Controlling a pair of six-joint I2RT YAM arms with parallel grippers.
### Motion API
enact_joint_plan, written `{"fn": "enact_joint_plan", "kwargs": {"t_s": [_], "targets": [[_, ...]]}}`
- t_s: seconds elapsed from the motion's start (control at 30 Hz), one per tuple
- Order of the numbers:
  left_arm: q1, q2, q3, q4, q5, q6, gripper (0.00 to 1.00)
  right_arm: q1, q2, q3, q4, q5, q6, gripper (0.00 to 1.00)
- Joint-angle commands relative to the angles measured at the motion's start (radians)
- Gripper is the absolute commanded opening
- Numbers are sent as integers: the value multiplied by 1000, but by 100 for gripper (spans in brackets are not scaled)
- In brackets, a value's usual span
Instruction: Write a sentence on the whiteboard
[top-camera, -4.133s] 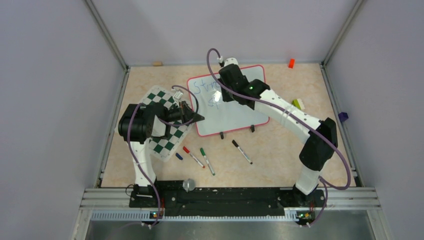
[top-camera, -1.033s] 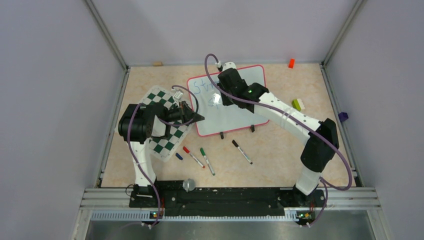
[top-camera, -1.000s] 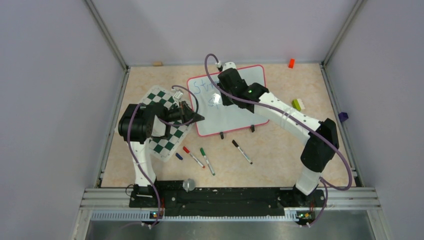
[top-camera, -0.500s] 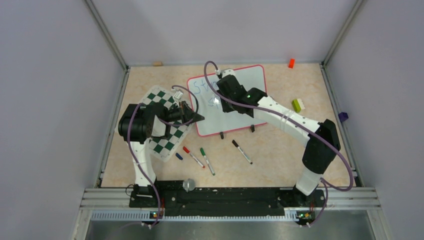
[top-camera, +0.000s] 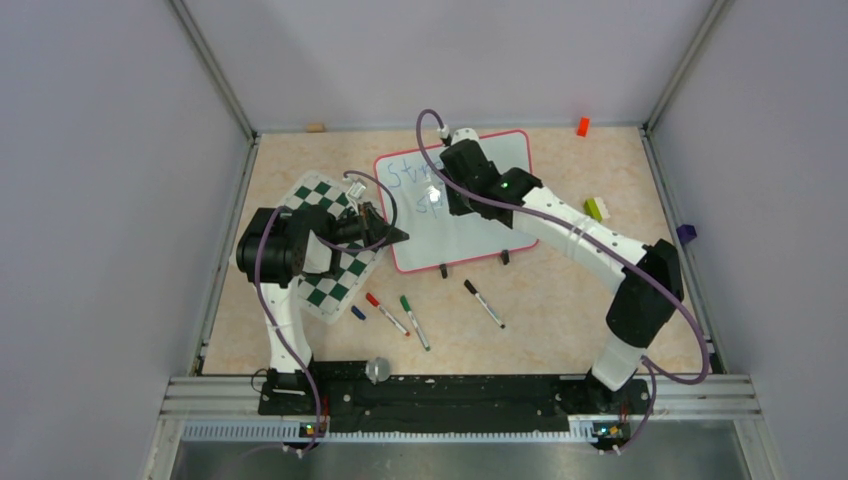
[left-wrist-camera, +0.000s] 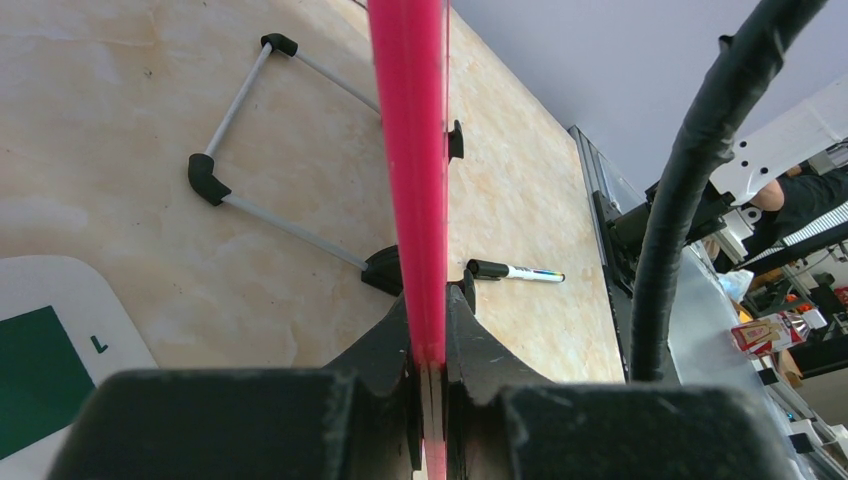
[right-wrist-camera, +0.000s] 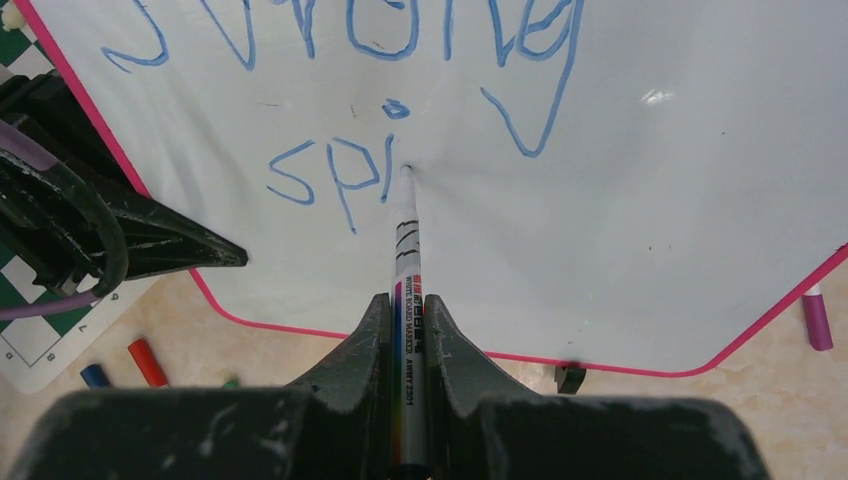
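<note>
**Second line under way, marker tip just right of the "i"**

In the top view the right arm has swung a little right and toward the far side over the last half second. The left arm has not stirred. We judge that a stroke has just ended and the next letter is due, so most of the sentence (right-wrist-camera: 330, 178) remains to be written.

The whiteboard (top-camera: 455, 243) lies at the far middle of the table (top-camera: 570, 310), just right of the chessboard mat (top-camera: 335, 272). Three spare markers (top-camera: 484, 303) lie nearer to us.

The top view hides most of the writing beneath the right arm. The right wrist view reads it plainly: "Strong" above, "spi" below. There the right fingers (right-wrist-camera: 390, 315) pinch the marker (right-wrist-camera: 406, 235), whose tip touches the board just right of the "i".

Only the left wrist view shows the left fingers (left-wrist-camera: 403, 345) pressed on the board's pink frame (left-wrist-camera: 410, 150), steadying it. It also shows the wire stand (left-wrist-camera: 285, 228) beneath.
</note>
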Motion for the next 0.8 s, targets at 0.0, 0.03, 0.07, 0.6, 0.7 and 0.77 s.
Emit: {"fn": "enact_joint_plan", "kwargs": {"t_s": [0.0, 0.03, 0.07, 0.6, 0.7, 0.77], "targets": [[29, -7, 1, 103, -74, 67, 0, -17, -48, 57, 11, 11, -12, 0], [29, -7, 0, 103, -73, 67, 0, -19, -46, 58, 9, 15, -13, 0], [29, -7, 1, 103, -75, 67, 0, -21, -44, 59, 8, 17, -13, 0], [29, -8, 0, 103, -74, 69, 0, -23, -11, 70, 4, 34, -27, 0], [29, -12, -4, 103, -74, 72, 0, -24, -7, 70, -3, 38, -27, 0], [29, -12, -5, 103, -75, 73, 0, -24, -5, 73, -9, 54, -26, 0]]}}
